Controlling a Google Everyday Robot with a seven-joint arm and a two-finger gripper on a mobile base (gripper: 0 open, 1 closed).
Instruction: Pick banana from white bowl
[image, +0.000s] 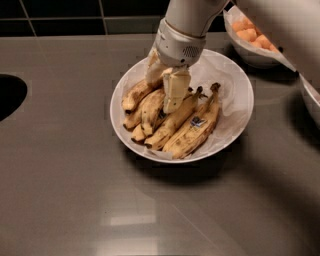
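Hand (166, 85) low in white bowl (235, 100), fingers spread astride the upper end of the slim banana (136, 95) at pile's left; it looks light, soft and overripe, so pinch gently mid-body, not the stem.

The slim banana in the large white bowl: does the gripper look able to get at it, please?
Probably yes: the gripper is down in the white bowl at the upper end of the banana, which lies uncovered, though a stickered banana crowds it.
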